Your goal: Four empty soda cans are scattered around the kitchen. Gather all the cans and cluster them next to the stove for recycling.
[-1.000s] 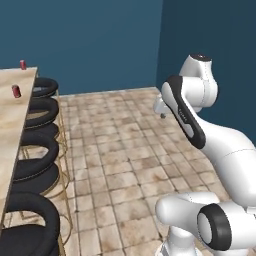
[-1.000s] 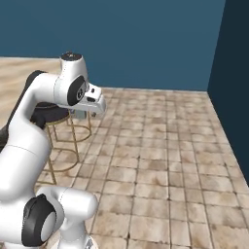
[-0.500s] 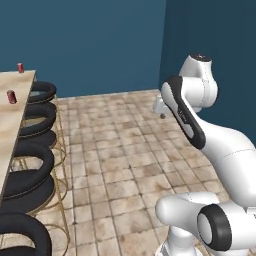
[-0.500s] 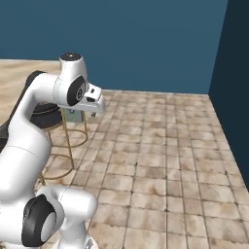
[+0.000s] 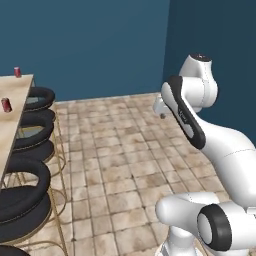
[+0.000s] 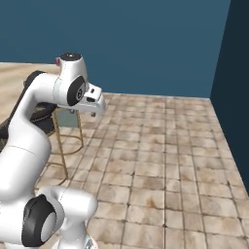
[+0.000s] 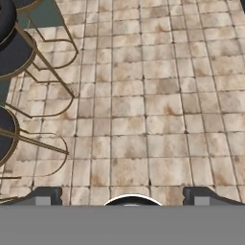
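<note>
Soda cans, two small red cylinders with silvery tops, stand on the beige marble counter at the far left of the left base view: one near the counter's right edge, the other farther back by its far corner, the two well apart. Neither is in any container; both stand upright on the bare stone.

Largest in sight is the tan tiled floor, which meets dark blue walls. Along the counter's side runs a row of round black-cushioned bar stools with thin brass wire frames.

The white arm with dark joints is folded high, its elbow raised and its forearm sloping down over the open floor, well apart from the counter and the cans. The end effector points down at the tiles, its two dark fingertips spread wide with nothing between them. In the right base view the end effector juts out beside the topmost joint, near a stool.
</note>
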Controlling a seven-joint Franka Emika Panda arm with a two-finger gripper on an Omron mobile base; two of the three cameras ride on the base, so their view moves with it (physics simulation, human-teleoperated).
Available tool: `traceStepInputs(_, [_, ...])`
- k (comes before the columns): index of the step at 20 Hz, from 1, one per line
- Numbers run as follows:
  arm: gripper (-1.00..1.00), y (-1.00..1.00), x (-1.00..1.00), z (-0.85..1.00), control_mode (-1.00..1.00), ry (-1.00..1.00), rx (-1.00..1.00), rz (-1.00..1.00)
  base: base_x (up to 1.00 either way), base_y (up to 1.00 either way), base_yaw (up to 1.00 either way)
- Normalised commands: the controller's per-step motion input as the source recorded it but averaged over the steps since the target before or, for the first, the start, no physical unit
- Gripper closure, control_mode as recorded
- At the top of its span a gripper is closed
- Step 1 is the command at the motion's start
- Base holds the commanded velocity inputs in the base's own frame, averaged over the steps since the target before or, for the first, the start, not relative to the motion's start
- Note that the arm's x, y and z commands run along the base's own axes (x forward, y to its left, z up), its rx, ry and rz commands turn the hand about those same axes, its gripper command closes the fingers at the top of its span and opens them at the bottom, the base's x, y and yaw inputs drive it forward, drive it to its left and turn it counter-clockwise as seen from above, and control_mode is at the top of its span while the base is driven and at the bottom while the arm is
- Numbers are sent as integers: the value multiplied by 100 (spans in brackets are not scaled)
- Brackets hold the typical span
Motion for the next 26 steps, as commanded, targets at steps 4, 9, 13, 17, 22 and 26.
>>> traceStepInputs(4, [-100, 0, 0, 0, 100, 0, 0, 0, 62, -22, 1])
traceStepInputs(9, [-100, 0, 0, 0, 100, 0, 0, 0, 62, -20, 1])
traceStepInputs(13, [-100, 0, 0, 0, 100, 0, 0, 0, 64, -19, 1])
traceStepInputs(17, [-100, 0, 0, 0, 100, 0, 0, 0, 65, -17, 1])
traceStepInputs(22, [-100, 0, 0, 0, 100, 0, 0, 0, 64, -12, 0])
traceStepInputs(26, [-100, 0, 0, 0, 100, 0, 0, 0, 64, -11, 0])
